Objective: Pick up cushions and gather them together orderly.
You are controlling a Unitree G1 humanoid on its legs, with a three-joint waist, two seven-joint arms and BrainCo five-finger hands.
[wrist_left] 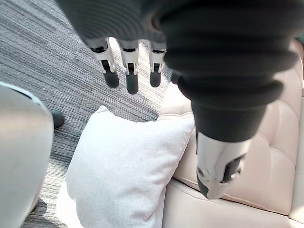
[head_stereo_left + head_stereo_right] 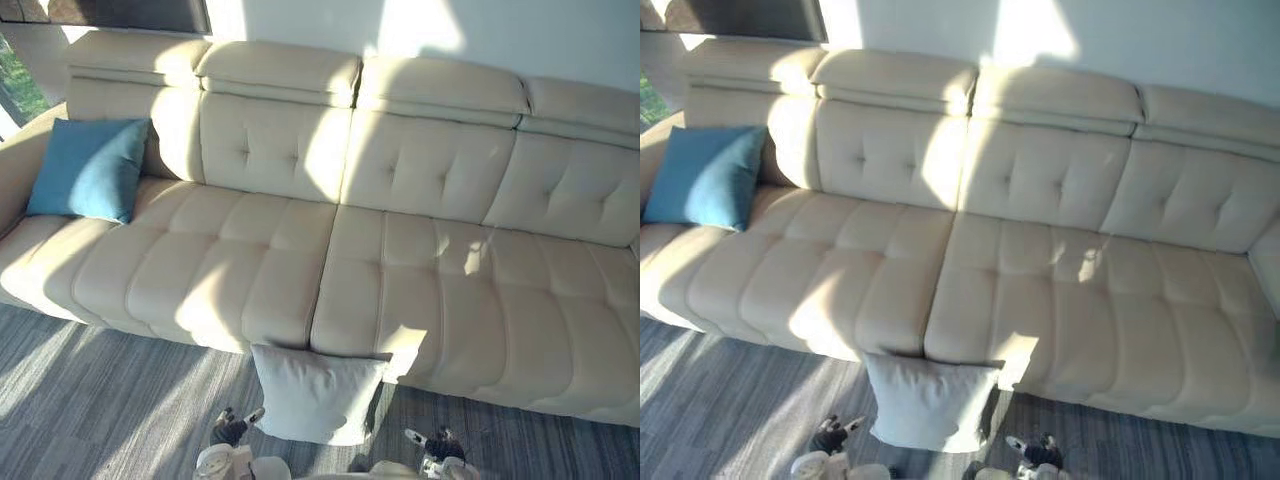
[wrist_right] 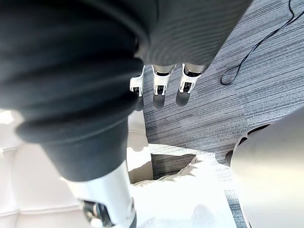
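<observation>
A pale grey cushion (image 2: 318, 392) stands on the carpet, leaning against the front of the cream sofa (image 2: 400, 290) near its middle seam. The same grey cushion (image 1: 118, 171) lies below my left hand (image 1: 128, 71), whose fingers hang straight and hold nothing. My right hand (image 3: 161, 85) is also open and free above the carpet, with the grey cushion (image 3: 190, 194) to its left. In the eye views my left hand (image 2: 232, 428) and right hand (image 2: 437, 446) flank that cushion at the bottom edge. A blue cushion (image 2: 90, 168) leans upright in the sofa's far left corner.
Grey striped carpet (image 2: 100, 410) runs along the sofa's front. A window (image 2: 15, 85) shows past the sofa's left arm. The sofa seats between the two cushions are bare.
</observation>
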